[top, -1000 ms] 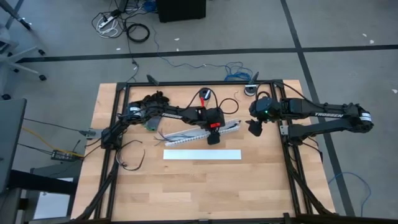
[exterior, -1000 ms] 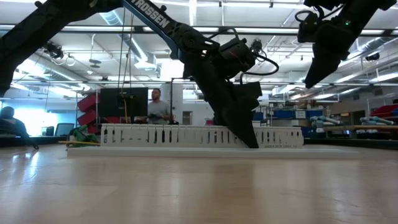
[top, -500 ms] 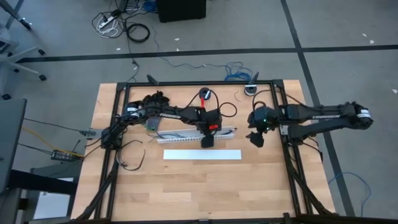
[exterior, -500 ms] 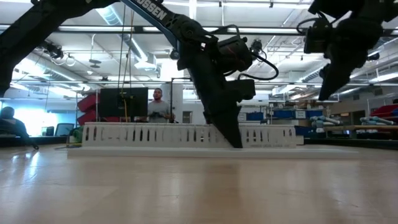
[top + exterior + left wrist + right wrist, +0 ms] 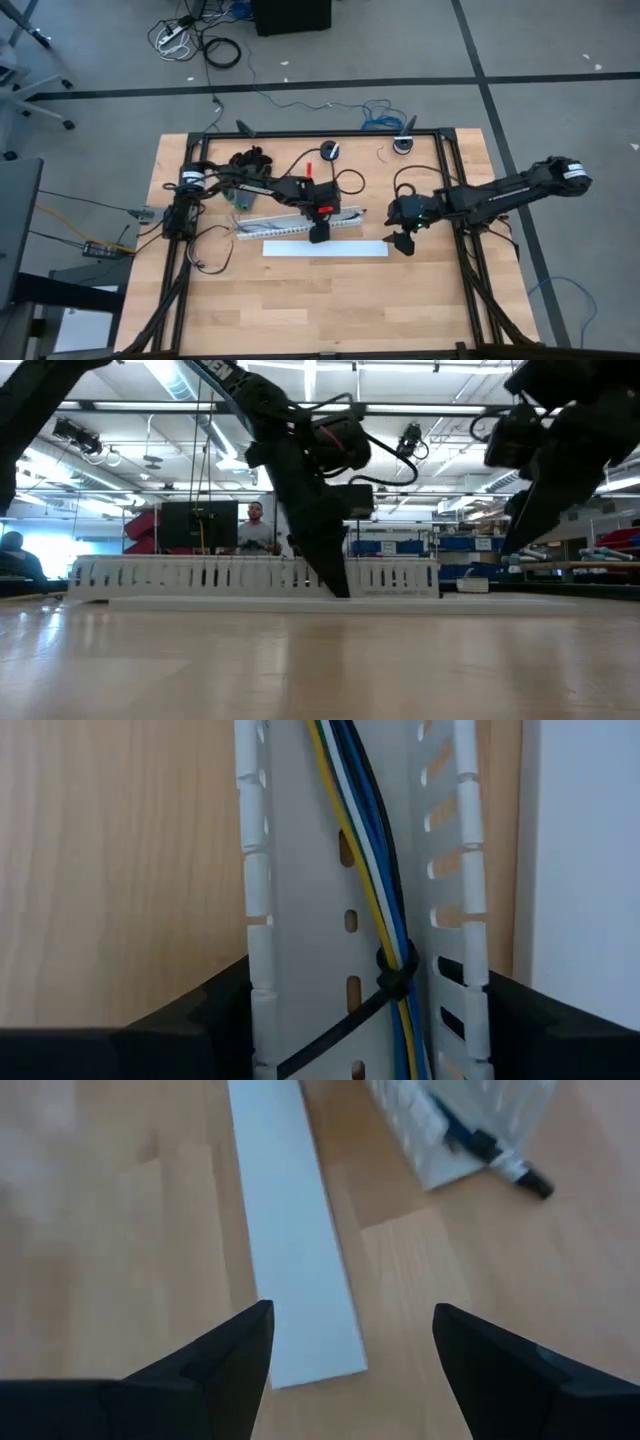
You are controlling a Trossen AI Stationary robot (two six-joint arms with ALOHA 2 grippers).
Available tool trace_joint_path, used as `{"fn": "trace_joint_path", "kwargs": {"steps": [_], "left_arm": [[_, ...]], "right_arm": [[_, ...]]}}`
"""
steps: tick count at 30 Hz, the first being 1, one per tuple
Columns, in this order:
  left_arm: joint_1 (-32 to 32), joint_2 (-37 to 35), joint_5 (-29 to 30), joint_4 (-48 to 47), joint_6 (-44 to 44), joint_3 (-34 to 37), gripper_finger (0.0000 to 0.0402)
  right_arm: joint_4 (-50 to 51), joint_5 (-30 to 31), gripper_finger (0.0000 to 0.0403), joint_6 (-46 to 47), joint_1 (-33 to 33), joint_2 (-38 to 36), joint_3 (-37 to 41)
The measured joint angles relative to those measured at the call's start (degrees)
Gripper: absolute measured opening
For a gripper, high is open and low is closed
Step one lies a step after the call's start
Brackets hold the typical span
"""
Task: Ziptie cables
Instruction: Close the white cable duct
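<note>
The cables (image 5: 378, 870) run lengthwise along the duct (image 5: 300, 920) (left gripper (image 5: 318, 234) straddling it, right gripper (image 5: 403, 241) spread).

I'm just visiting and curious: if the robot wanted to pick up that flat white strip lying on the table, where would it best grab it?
Probably from above, across the narrow width of the flat white strip, near its end by the right gripper, which hovers open there. It lies flat, long and thin, so only its long edges offer a pinch.

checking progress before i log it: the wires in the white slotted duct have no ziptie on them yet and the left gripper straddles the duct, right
Not quite. The left wrist view shows a black ziptie already cinched around the cables inside the white slotted duct. The rest holds: the left gripper does straddle the duct, one finger outside each wall.
</note>
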State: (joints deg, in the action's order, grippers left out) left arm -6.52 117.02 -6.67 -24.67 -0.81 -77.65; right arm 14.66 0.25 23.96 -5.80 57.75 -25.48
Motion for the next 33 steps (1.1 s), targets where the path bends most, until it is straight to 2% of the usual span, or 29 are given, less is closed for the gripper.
{"fn": "trace_joint_path", "kwargs": {"steps": [7,15,26,30,33], "left_arm": [[1.79,-5.02,4.33,7.72,-2.79,9.75,0.0245],[2.70,-8.70,4.94,11.90,-2.17,16.65,0.0245],[2.79,-9.70,4.72,15.11,-2.09,18.97,0.0245],[2.79,-9.67,4.67,15.59,-1.58,19.04,0.0245],[2.83,-9.62,4.65,15.84,-1.10,19.05,0.0245]], "right_arm": [[-9.53,1.52,0.0269,-1.13,-0.09,10.41,0.13],[-21.71,-1.16,0.0272,-1.07,-0.13,23.03,-1.83],[-20.08,-1.97,0.0279,0.00,-2.34,31.55,-9.88],[-19.35,-1.50,0.0301,1.14,-2.48,32.09,-10.52],[-19.13,1.30,0.0324,1.18,-2.53,32.29,-10.66]]}}
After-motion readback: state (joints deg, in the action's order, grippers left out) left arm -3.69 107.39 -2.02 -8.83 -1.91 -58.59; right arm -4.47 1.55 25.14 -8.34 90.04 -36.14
